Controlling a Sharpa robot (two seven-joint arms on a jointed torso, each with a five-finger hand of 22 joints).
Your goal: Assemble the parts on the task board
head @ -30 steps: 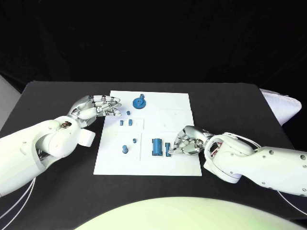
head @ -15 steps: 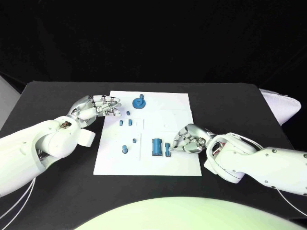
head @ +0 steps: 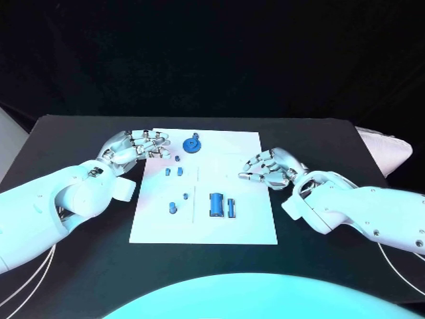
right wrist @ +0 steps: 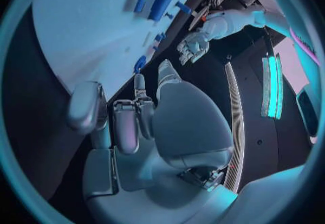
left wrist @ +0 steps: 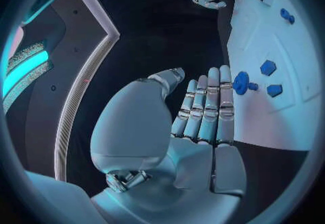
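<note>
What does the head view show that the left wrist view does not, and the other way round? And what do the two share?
Head view: the task board as a whole, with all its edges on the black table, and a thin blue bar beside the tall blue block.
Left wrist view: the palm side of the left hand, fingers straight and side by side, holding nothing.
Both: the right hand, the round blue part and the pair of small blue pieces.

black table [head: 78,133] | bears: white task board [head: 246,226], apparently flat
</note>
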